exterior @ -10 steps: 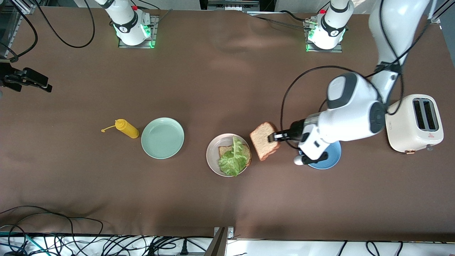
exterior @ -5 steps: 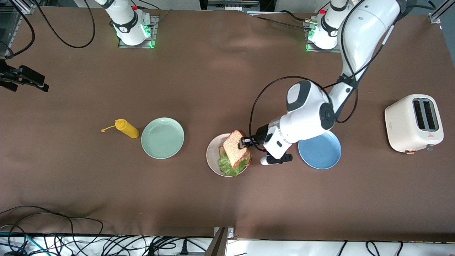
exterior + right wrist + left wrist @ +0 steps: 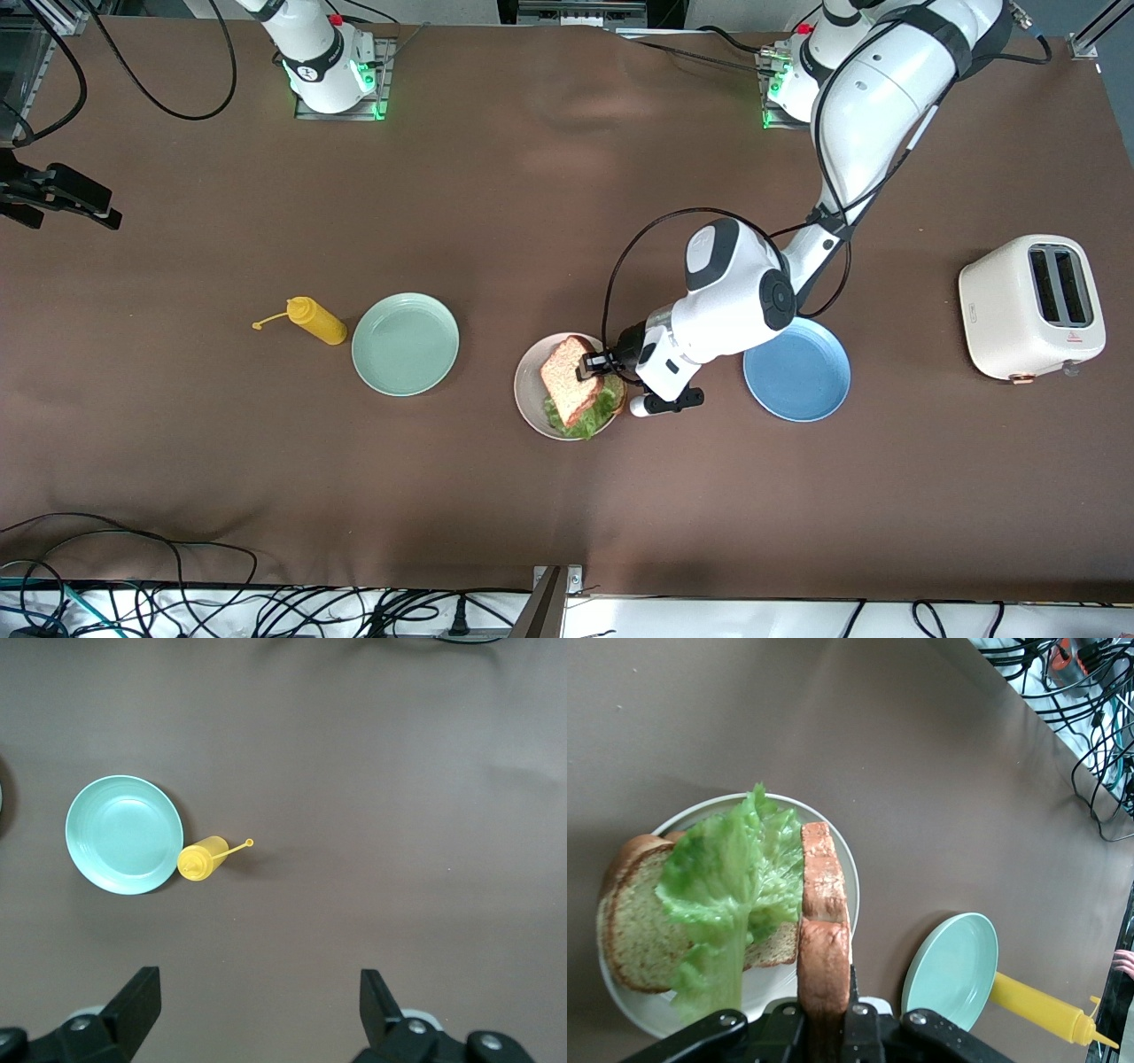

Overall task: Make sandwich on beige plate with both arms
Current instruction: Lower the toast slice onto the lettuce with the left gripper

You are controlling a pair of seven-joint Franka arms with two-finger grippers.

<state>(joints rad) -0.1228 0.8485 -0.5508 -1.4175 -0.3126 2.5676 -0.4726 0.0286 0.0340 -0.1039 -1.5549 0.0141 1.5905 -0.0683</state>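
Note:
The beige plate (image 3: pixel 524 390) lies mid-table with a brown bread slice (image 3: pixel 633 921) on it and a ruffled green lettuce leaf (image 3: pixel 726 877) on that slice. My left gripper (image 3: pixel 592 364) is shut on the crust of a second bread slice (image 3: pixel 565 377), held tilted over the lettuce and the plate. In the left wrist view this slice (image 3: pixel 822 930) shows edge-on between the fingers, above the plate's rim (image 3: pixel 850 895). Whether it touches the lettuce I cannot tell. My right gripper (image 3: pixel 261 1001) waits open and empty, high over bare table.
A mint green plate (image 3: pixel 406 344) and a yellow squeeze bottle (image 3: pixel 317 321) lie toward the right arm's end. A blue plate (image 3: pixel 797 372) sits beside the left arm's wrist. A cream toaster (image 3: pixel 1032 306) stands at the left arm's end. Cables run along the near edge.
My left gripper has carried the bread slice from beside the blue plate to over the beige plate, then lower toward the lettuce. The right gripper has stayed open.

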